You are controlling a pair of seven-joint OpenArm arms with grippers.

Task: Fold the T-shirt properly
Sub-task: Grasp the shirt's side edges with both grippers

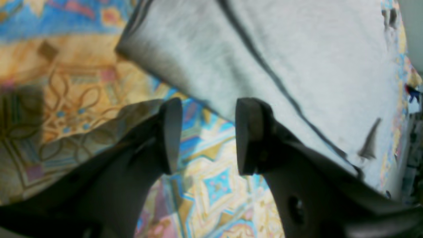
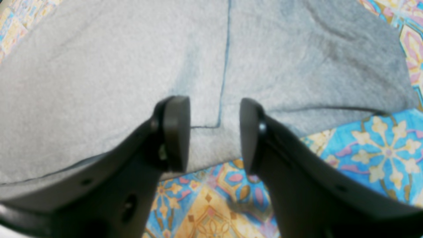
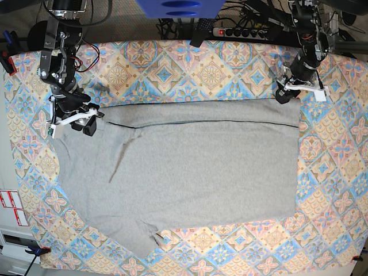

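The heather-grey T-shirt (image 3: 190, 167) lies plain side up on the table, with a strip along its far edge folded over. One sleeve sticks out at the front left. My left gripper (image 3: 284, 96) is open and empty at the shirt's far right corner. In the left wrist view the gripper (image 1: 208, 135) hangs over the tablecloth, just off the shirt's edge (image 1: 297, 49). My right gripper (image 3: 87, 126) is open and empty at the far left corner. In the right wrist view the gripper (image 2: 214, 134) straddles the shirt's edge (image 2: 99, 66).
The colourful diamond-patterned tablecloth (image 3: 172, 69) covers the whole table. A power strip (image 3: 241, 31) and cables lie beyond the far edge, beside a blue object (image 3: 178, 7). Red-and-white labels (image 3: 11, 207) are off the left edge.
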